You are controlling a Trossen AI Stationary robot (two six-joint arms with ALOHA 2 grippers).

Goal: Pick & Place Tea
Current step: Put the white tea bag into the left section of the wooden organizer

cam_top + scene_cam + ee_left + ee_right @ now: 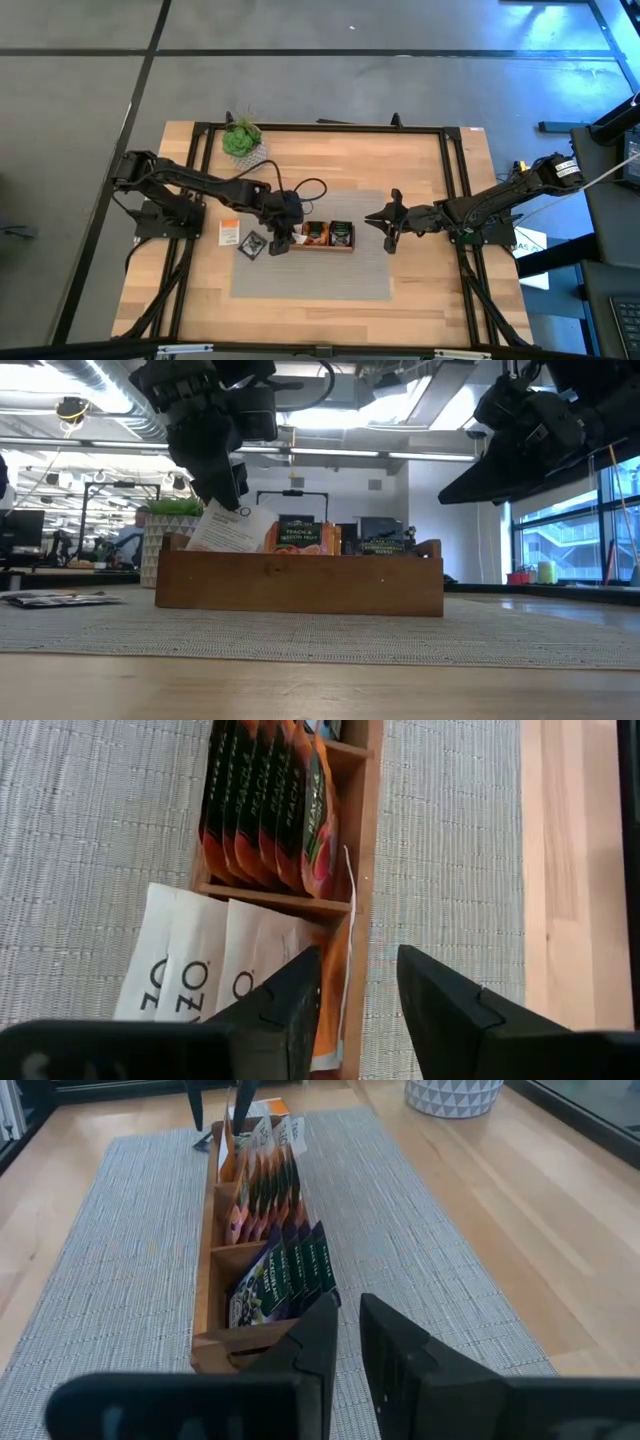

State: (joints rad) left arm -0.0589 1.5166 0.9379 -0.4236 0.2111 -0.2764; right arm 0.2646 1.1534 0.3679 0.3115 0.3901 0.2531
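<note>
Wooden and long, the three-compartment tray (320,246) lies across the grey woven mat (310,280) near the middle of the desk, its compartments packed with upright tea sachets. The end compartment toward the left edge of the desk holds white-and-orange sachets (205,975), the middle one red sachets (262,805), the far end dark sachets (285,1275). Two more sachets lie flat off the tray at the mat's left border: a white-and-orange one (229,232) on bare wood and a dark one (252,244) on the mat.

The left gripper (358,1005) hangs directly over the white-and-orange compartment, jaws set apart with nothing between them; in the low view a white sachet (232,528) leans just under its fingers, seemingly resting in the tray and not pinched. The right gripper (382,218) waits over the mat beside the tray's other end, its fingers nearly together and empty.

These sachets look very light, thin and papery, so they will likely flex and slide against their neighbours. The loose flat ones offer little to pinch; a grip across one edge, pressing down slightly so the paper lifts, seems the safest hold. A sachet standing in the tray is better taken by its free top edge, since squeezing the face could crease it or drag the next packet along
</note>
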